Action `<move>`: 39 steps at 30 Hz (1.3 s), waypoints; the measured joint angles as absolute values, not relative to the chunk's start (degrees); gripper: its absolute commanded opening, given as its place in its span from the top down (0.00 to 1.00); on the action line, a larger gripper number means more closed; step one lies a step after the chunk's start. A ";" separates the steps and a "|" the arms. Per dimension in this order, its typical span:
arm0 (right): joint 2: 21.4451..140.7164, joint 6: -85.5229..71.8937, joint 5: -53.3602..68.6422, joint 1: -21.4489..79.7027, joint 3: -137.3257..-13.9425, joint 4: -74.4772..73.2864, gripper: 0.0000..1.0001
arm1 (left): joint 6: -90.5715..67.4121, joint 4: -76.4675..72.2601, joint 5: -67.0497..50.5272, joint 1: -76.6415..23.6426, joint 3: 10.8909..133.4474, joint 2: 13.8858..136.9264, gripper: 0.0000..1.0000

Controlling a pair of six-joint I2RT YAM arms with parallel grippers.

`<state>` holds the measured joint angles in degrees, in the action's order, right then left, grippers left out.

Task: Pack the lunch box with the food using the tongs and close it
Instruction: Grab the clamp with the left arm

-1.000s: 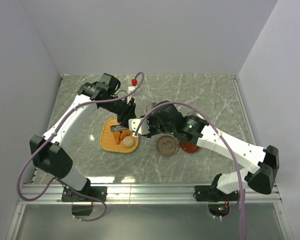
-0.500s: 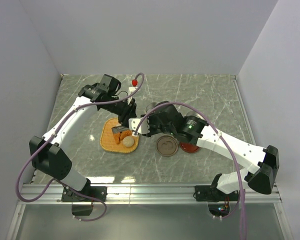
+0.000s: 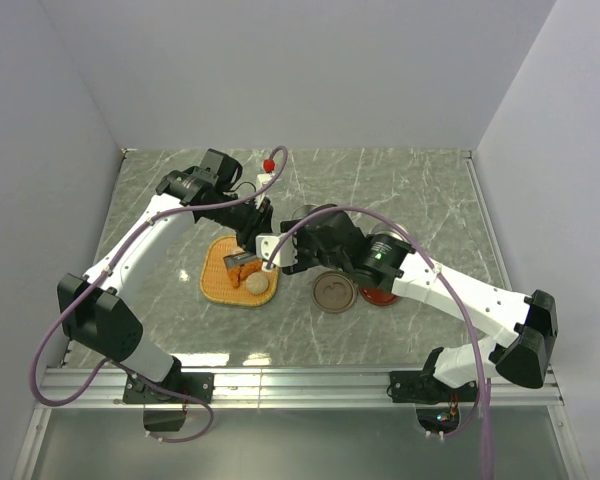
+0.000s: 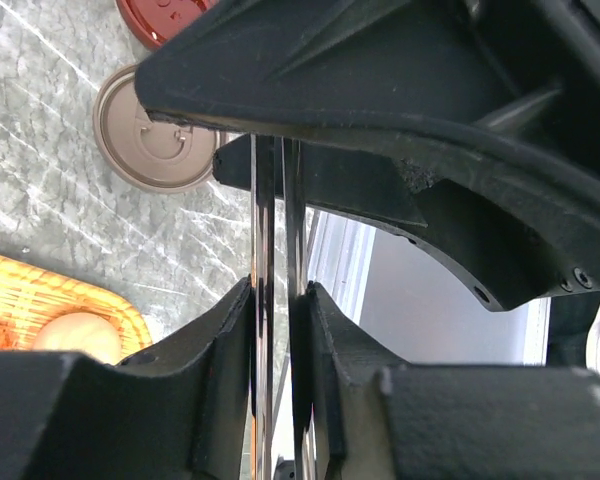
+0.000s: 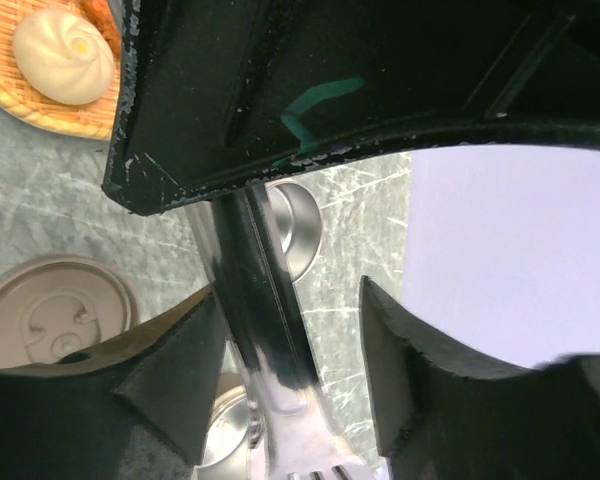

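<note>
My left gripper clamps both arms of the tongs, pinching them close, I judge to work them alone. My right gripper stands open around them, just beyond the far corner of the woven tray, which holds the bun and nuggets.

It looked to me like a robotics lab, a test cell rather than any kitchen or home. Plain pale walls boxed in a marbled grey-green tabletop on three sides. Along the near edge ran an aluminium rail, and two white-and-black robot arms, the left arm and the right arm, were bolted to it. Purple cables looped loose off them. The only homely things were props: some food on a woven tray and a brown lid, a red lid and steel containers on the bare surface.
</note>
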<state>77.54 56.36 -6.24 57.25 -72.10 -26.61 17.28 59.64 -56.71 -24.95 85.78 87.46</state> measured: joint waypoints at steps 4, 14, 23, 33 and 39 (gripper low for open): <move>78.04 56.51 -6.20 57.25 -72.10 -26.65 0.48 | 17.41 59.86 -56.64 -24.93 85.78 87.44 0.75; 79.26 56.71 -4.71 57.67 -72.12 -28.45 1.00 | 18.57 60.36 -55.40 -24.84 85.80 87.02 0.70; 79.35 56.49 -4.97 57.76 -72.12 -28.14 1.00 | 18.35 60.16 -55.13 -24.84 85.78 87.02 0.66; 79.35 57.12 -5.61 57.78 -72.10 -27.38 1.00 | 18.13 60.40 -54.74 -24.84 85.78 87.02 0.65; 79.35 58.00 -5.74 57.78 -72.07 -27.07 1.00 | 18.26 60.64 -54.39 -24.84 85.78 87.02 0.77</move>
<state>79.35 58.00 -5.74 57.78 -72.07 -27.07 18.26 60.64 -54.39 -24.84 85.78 87.02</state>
